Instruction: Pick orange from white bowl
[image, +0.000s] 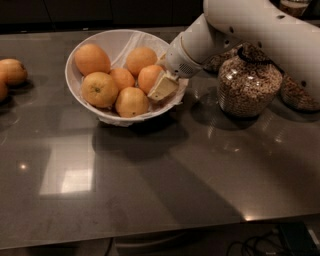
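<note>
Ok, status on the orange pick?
Gripper inside white bowl, right side, at the orange. Orange sits in bowl, unlifted. Neighbouring oranges packed close; cereal jar beside arm.
</note>
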